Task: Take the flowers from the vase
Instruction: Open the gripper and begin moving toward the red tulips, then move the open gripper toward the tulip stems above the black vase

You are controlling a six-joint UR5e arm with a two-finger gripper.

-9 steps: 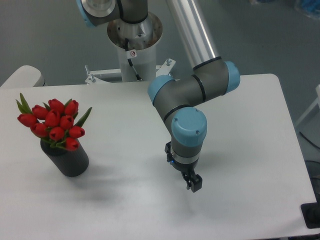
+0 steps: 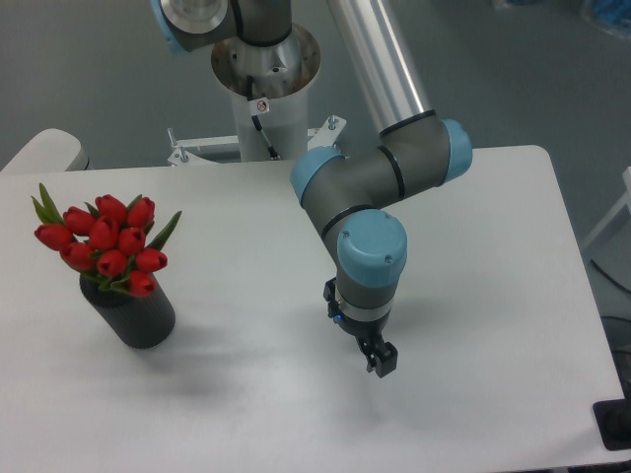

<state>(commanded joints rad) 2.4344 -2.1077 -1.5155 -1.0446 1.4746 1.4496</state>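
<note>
Fixed camera: gripper (image 2: 383,363) has hardly moved since half a second ago; jaw state unreadable; flowers (image 2: 104,244) sit in the vase (image 2: 133,313), table (image 2: 493,217) far left, well apart; approach barely begun.

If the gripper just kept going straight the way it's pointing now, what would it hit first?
The gripper points down, so it would most likely meet the bare white table right beneath it first. The flowers and vase stand well off to the side, out of that line. Its height above the table is unclear.
</note>
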